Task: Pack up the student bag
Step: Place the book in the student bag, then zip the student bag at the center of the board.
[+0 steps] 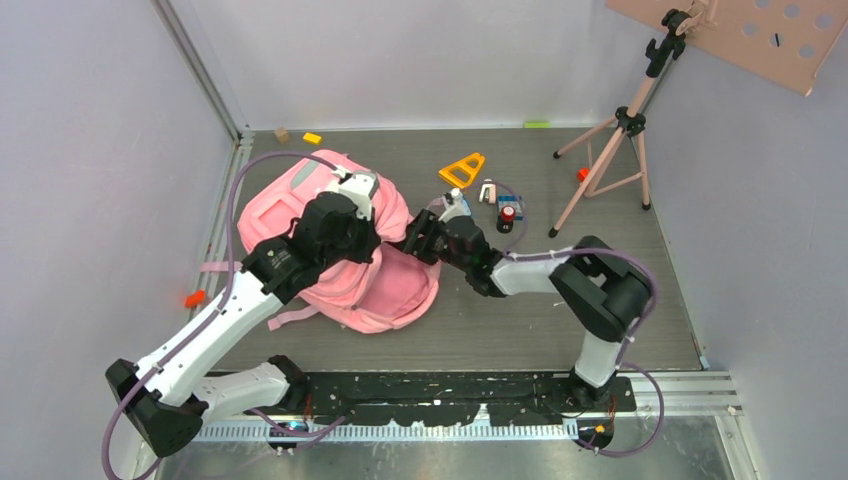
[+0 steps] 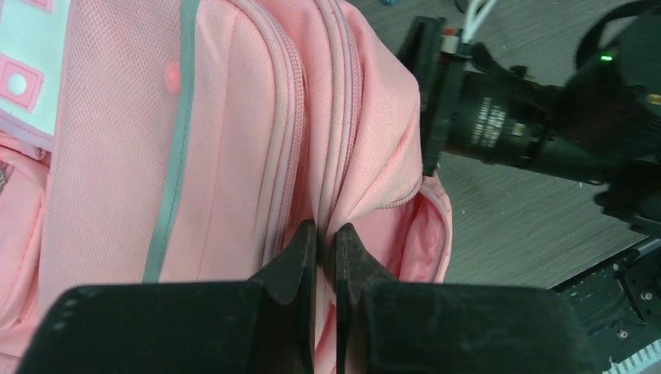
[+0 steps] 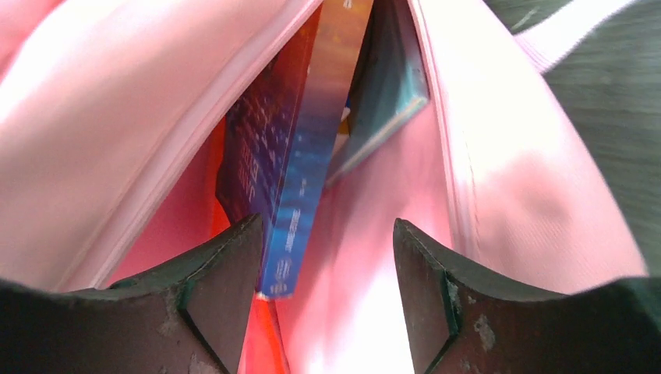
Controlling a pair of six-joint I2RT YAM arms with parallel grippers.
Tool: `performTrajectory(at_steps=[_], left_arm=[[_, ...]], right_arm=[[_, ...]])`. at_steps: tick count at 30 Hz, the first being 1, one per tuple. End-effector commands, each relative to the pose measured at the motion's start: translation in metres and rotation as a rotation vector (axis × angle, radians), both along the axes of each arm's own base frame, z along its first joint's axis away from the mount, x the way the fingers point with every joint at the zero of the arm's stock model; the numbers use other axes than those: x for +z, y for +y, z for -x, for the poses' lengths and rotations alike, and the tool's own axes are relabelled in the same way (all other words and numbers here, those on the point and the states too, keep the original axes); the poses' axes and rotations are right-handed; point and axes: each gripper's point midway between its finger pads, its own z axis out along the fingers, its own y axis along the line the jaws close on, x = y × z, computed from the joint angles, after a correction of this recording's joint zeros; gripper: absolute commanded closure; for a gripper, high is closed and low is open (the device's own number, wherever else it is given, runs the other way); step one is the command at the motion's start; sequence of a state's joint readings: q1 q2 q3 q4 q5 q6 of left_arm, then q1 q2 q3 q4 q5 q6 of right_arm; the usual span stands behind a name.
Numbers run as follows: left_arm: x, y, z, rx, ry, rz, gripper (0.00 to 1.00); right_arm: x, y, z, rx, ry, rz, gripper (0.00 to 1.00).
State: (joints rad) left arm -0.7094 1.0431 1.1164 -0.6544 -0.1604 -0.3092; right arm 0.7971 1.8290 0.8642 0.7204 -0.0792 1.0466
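Partway: bag point(image 1: 370, 290) lies left of centre on table point(image 1: 500, 320), mouth held open by left gripper point(image 2: 326, 257), pinched tight on its zip edge. Right gripper point(image 3: 327, 265) at mouth, jaws apart, gripping nothing. Blue book point(image 3: 312, 156) sits inside; orange triangle point(image 1: 462, 170) and small bits lie outside, likely unpacked.

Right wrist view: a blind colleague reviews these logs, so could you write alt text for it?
The right gripper, jaws open, looks into the open pink student bag, where a blue book sits spine-out between the fabric walls, just beyond the fingers. A teal book lies behind it, partly hidden.
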Motion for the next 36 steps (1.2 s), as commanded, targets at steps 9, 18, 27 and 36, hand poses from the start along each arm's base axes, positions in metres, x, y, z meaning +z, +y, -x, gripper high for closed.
performTrajectory(at_steps=[9,18,27,36], left_arm=[[-0.006,-0.07,-0.043,-0.072,0.003,0.246,1.0],[-0.053,-0.103,-0.062,-0.137,0.132,0.286,0.89],[-0.039,-0.064,-0.041,-0.08,0.125,0.225,0.18],[-0.069,0.042,-0.011,0.266,0.281,0.245,0.07]], right_arm=[[0.018,-0.118,0.037,-0.189,-0.093,0.359,0.27],[0.024,-0.156,0.063,-0.203,-0.11,0.44,0.29],[0.035,-0.146,0.077,-0.149,-0.162,0.449,0.34],[0.035,-0.109,0.075,-0.08,-0.151,0.39,0.34]])
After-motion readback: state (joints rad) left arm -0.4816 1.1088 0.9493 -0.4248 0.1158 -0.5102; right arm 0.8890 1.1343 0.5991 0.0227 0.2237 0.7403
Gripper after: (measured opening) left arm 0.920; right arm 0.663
